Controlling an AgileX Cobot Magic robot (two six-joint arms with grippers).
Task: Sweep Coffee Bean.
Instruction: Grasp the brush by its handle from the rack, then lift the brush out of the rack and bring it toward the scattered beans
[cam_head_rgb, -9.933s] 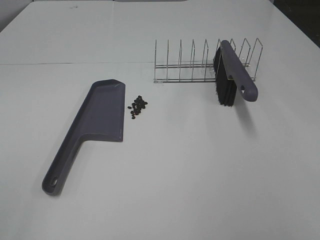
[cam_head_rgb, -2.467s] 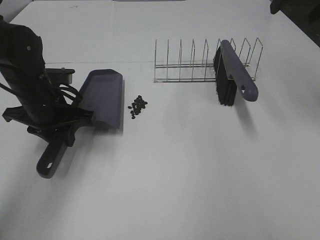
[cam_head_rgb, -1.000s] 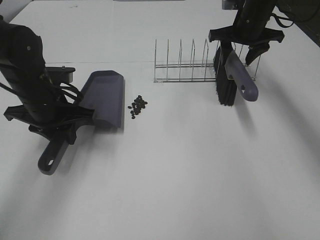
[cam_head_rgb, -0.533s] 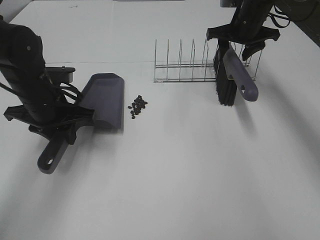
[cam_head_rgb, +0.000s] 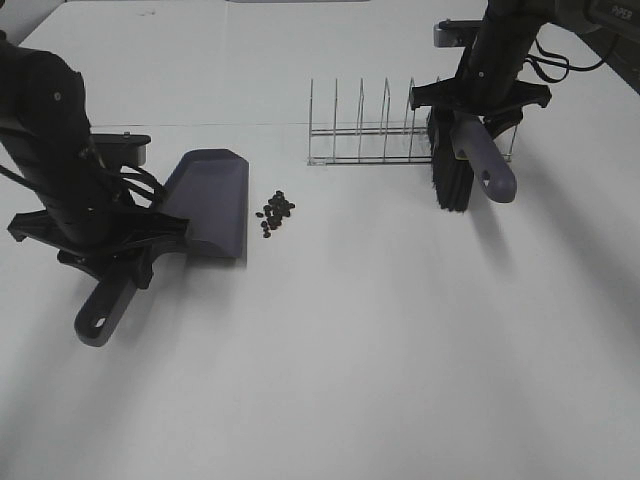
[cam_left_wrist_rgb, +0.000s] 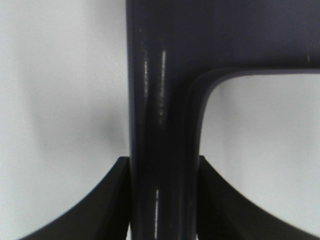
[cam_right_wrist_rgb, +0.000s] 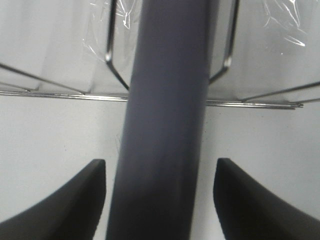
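Jaws of the left gripper (cam_left_wrist_rgb: 164, 170) are closed on the handle of the purple-grey dustpan (cam_head_rgb: 212, 198). In the left wrist view both fingers (cam_left_wrist_rgb: 100, 210) press flat against the sides of that handle. Jaws of the right gripper (cam_right_wrist_rgb: 161, 172) stand apart, astride the handle of the brush (cam_head_rgb: 480, 160). In the right wrist view a strip of pale surface shows between each finger and the handle, so no contact is visible.

Seen from the high camera, the coffee bean (cam_head_rgb: 275, 212), a cluster of small dark ovals, lies on the white table (cam_head_rgb: 380, 350). It sits just beside the long open edge of the dustpan, apart from it and well apart from the brush. Whether the pan rests on the table or hangs just above it cannot be told.

The brush leans in the right end of 1 wire rack (cam_head_rgb: 360, 135). Its black bristles hang toward the table, and the handle end with its hanging hole points toward the near side. Both arms are dark, 1 at each side of the field.
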